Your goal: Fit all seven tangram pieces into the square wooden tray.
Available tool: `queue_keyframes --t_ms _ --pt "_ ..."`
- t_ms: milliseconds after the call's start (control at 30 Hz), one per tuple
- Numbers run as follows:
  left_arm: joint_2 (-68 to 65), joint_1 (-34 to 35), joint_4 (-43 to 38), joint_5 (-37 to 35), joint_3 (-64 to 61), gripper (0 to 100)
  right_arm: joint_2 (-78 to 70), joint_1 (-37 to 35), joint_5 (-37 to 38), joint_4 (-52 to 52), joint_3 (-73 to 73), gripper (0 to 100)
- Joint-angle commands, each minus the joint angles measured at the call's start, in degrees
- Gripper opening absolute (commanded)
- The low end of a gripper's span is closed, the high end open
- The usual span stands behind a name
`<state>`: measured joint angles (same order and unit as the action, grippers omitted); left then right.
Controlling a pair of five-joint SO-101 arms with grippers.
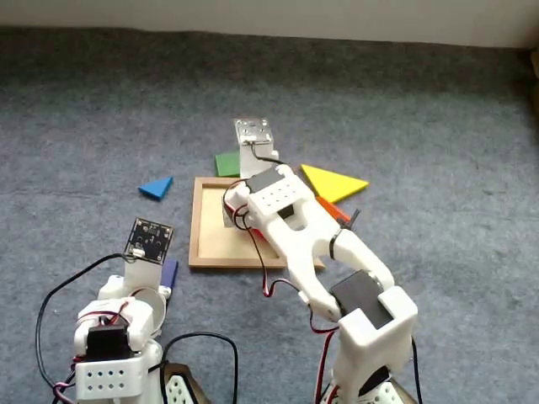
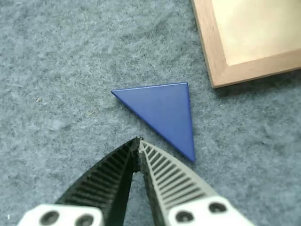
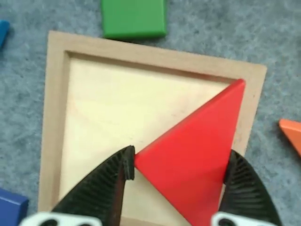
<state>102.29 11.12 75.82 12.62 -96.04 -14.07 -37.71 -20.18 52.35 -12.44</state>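
Nearest me, my left gripper [image 2: 138, 143] is clenched on nothing, its tips just short of the dark blue triangle [image 2: 162, 113], which lies on the carpet [image 1: 421, 101] off the wooden tray's [image 1: 195, 227] 7 o'clock corner. My right gripper [image 3: 181, 165] grasps the red triangle [image 3: 193, 141] inside the tray, in its 4 o'clock part. Beyond it, the green square [image 1: 226, 164] sits at the tray's 12 o'clock edge, the yellow triangle [image 1: 333, 181] at 2, the orange piece [image 1: 328, 206] at 3 and the light blue triangle [image 1: 157, 188] at 10.
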Motion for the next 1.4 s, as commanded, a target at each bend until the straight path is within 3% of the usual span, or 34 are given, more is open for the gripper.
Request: queue_keyframes --t_ms 0,167,333,600,833,933,1133,1367 --pt "1.45 0.22 0.26 -0.18 -1.1 1 0.66 -0.48 -0.53 -0.75 3.12 22.5" --pt "1.45 0.22 0.26 -0.18 -1.1 1 0.66 -0.48 -0.53 -0.75 3.03 23.4" --pt "1.45 0.22 0.26 -0.18 -1.1 1 0.66 -0.57 -0.44 -0.57 2.77 35.4" --pt "1.45 0.22 0.26 -0.18 -1.1 1 1.1 -0.66 -0.18 -0.4 2.77 35.7" --pt "1.45 0.22 0.26 -0.18 -1.1 1 3.91 -0.13 0.0 11.56 8.13 35.7" --pt "1.45 0.22 0.26 -0.18 -1.1 1 7.43 2.33 0.53 16.13 10.77 35.7" --pt "1.45 0.22 0.26 -0.18 -1.1 1 12.97 10.77 12.75 17.19 11.38 35.7" --pt "1.45 0.22 0.26 -0.18 -1.1 1 3.3 20.09 19.16 11.65 12.62 35.7"
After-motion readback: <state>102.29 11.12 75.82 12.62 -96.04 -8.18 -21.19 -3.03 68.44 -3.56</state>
